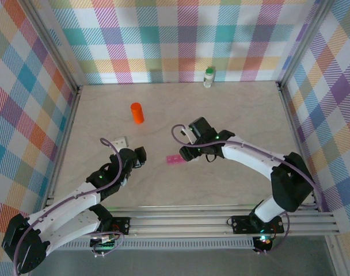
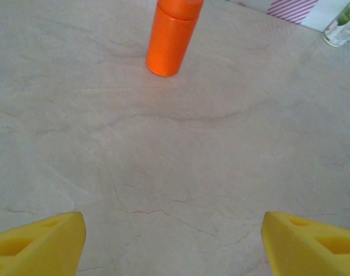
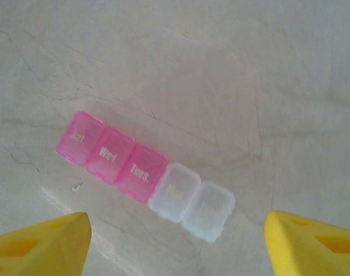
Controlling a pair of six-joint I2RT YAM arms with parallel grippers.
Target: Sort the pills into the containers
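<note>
While right pincer (image 3: 175,244) hangs open by the pink pill strip (image 3: 145,174) and left pincer (image 2: 174,244) open facing the orange vial (image 2: 172,37), I judge pickup's next: close squarely across the strip.

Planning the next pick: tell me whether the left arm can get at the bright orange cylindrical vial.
Probably yes: the open left gripper faces the upright bright orange cylindrical vial, with only bare table between them.

A robot test booth: a marble-look table (image 1: 238,115) walled by plaid panels (image 1: 163,34) on aluminium framing (image 1: 181,221).
</note>
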